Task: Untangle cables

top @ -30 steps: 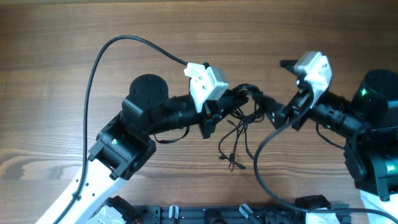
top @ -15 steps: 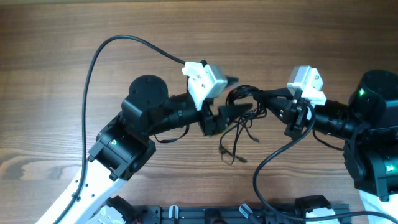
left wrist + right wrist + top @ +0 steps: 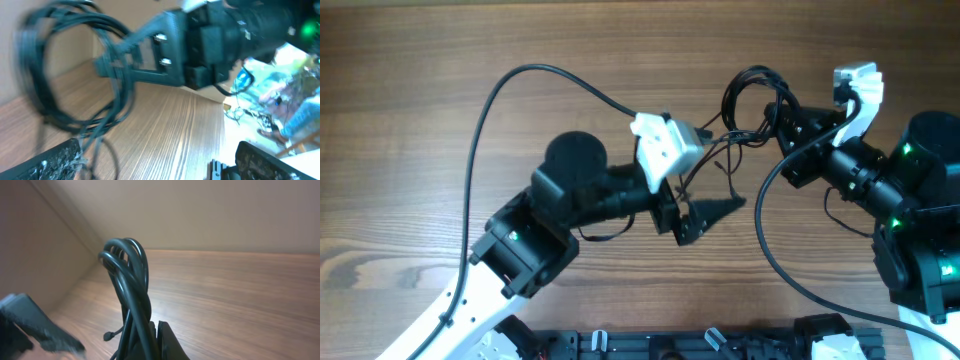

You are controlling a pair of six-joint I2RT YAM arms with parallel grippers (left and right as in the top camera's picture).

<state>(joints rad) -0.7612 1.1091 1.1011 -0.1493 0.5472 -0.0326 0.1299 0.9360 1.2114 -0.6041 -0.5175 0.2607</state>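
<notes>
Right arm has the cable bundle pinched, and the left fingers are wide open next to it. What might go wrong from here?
1. The right gripper holds the cables as one coiled bundle, so pulling may tighten the tangle instead of freeing a cord.
2. Loose strands hang close to the open left gripper; they might snag on it as either arm moves.
</notes>
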